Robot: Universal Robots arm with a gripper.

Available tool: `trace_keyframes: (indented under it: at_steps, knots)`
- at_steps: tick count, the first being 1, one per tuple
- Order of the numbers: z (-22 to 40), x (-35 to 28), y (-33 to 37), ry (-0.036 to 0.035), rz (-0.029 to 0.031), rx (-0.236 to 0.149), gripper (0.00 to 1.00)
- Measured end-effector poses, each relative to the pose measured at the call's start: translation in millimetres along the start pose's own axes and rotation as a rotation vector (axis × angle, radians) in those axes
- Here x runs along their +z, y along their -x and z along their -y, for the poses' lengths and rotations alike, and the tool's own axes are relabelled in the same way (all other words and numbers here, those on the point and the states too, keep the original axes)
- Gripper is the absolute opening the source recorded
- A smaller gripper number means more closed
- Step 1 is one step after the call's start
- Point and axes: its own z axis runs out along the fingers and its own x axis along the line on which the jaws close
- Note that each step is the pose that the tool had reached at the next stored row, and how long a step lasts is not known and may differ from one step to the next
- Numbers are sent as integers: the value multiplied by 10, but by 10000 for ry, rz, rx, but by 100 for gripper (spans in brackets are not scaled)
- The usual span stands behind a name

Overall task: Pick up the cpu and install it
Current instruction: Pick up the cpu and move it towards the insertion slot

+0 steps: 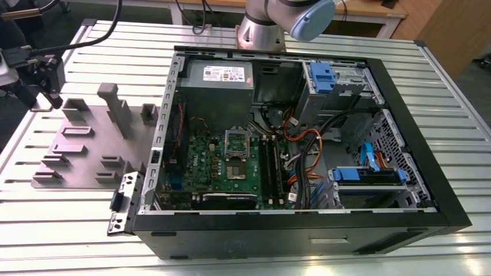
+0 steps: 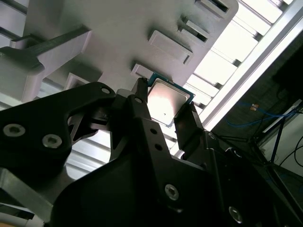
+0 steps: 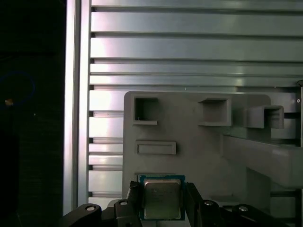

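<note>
In both wrist views the cpu (image 3: 162, 198) (image 2: 166, 101), a small square chip with a silvery top and blue-green edge, sits between my two black fingers (image 3: 134, 201). My gripper (image 3: 162, 203) (image 2: 165, 109) is shut on it, one finger against each side. The chip hangs over the edge of the grey fixture plate (image 3: 189, 127). In the exterior view my gripper (image 1: 48, 95) hovers above that plate's far corner, at the exterior view's left. The green motherboard (image 1: 218, 167) lies inside the open computer case (image 1: 307, 230), and its socket (image 1: 234, 169) lies bare below a raised metal frame (image 1: 236, 138).
The grey fixture plate (image 1: 84, 144) carries several upright blocks and slots. A ribbed aluminium table (image 1: 69, 230) holds everything. Inside the case are a grey power supply (image 1: 218, 86), blue drive brackets (image 1: 322, 77), memory sticks (image 1: 270, 167) and orange and black cables (image 1: 307, 144).
</note>
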Motion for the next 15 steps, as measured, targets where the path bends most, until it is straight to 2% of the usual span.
trace_keyframes:
  at_steps: [15]
  knots:
    - [-2, -53, 1, -1, -2, 0, 47]
